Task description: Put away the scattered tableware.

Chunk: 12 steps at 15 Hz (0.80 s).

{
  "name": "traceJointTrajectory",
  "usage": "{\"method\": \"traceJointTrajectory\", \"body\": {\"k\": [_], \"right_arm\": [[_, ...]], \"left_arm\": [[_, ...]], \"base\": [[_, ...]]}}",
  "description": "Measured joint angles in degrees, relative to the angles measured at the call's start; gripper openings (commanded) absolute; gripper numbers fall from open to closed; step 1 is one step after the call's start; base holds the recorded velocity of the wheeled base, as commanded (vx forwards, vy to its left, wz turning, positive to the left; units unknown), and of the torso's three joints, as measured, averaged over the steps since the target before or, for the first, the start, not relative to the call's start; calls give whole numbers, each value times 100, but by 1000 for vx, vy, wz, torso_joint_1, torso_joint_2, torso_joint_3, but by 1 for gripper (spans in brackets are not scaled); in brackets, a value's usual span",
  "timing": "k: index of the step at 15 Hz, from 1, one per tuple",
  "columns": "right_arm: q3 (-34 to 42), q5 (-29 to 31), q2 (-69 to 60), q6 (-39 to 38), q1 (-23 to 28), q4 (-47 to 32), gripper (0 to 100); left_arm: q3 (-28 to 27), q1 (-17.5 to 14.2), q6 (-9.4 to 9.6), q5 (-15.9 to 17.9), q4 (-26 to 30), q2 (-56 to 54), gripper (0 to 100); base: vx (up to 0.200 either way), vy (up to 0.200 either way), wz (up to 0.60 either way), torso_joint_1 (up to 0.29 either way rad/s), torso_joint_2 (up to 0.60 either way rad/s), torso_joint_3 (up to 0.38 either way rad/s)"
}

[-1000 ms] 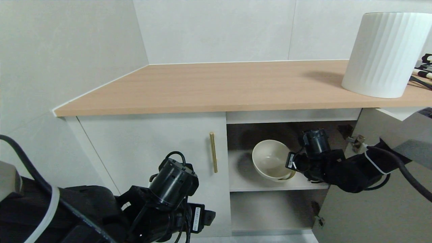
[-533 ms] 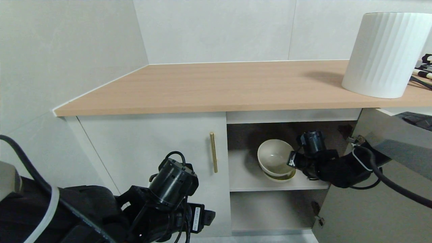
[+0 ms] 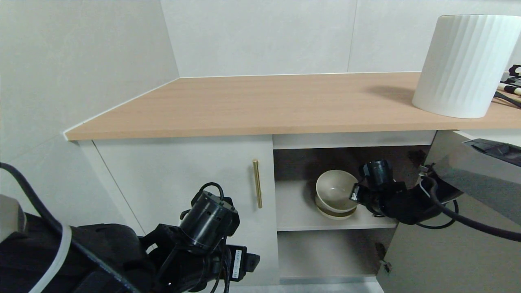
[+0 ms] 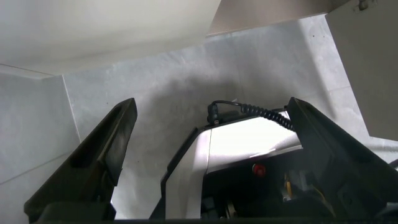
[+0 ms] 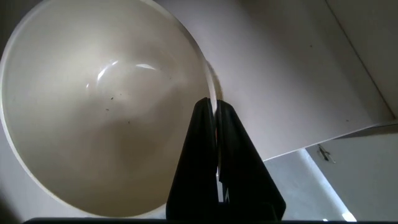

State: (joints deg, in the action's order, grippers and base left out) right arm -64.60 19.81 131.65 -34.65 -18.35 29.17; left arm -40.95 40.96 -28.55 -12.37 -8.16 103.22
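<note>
A cream bowl (image 3: 334,191) sits inside the open cabinet on its upper shelf (image 3: 297,213), nested on another pale dish (image 3: 331,213). My right gripper (image 3: 353,194) is shut on the bowl's right rim; in the right wrist view its fingers (image 5: 233,146) pinch the thin rim of the bowl (image 5: 106,106) from both sides. My left gripper (image 4: 211,155) hangs low in front of the closed left door, pointing at the floor, open with nothing between its fingers.
The left cabinet door with a gold handle (image 3: 257,183) is closed. The right door (image 3: 468,236) stands open beside my right arm. A white ribbed container (image 3: 464,65) and some utensils (image 3: 511,85) are on the wooden counter (image 3: 264,101). A lower shelf (image 3: 325,252) lies below.
My right gripper carried the bowl deeper into the cabinet and to the right, levelling it from a tilt and lowering it onto the other dish. The left arm stayed still.
</note>
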Motion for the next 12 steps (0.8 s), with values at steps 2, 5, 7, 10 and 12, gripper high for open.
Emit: {"method": "traceJointTrajectory", "body": {"k": [2,5,7,10,12], "right_arm": [[-17,0,44,0,7,-2,0],[-41,-2,105,9,10,-2,0],[-48,-2,135,13,7,-2,0],[-50,-2,162,18,2,-5,0],[-48,-2,168,27,-4,-6,100]], "left_arm": [[5,0,0,0,1,0,100],[7,0,0,1,1,0,100],[10,-1,0,0,0,0,100],[10,0,1,0,1,0,100],[10,0,1,1,0,0,100]], "base": [[0,0,0,0,0,0],[0,0,0,0,0,0],[0,0,0,0,0,0],[0,0,0,0,0,0],[0,0,0,0,0,0]]}}
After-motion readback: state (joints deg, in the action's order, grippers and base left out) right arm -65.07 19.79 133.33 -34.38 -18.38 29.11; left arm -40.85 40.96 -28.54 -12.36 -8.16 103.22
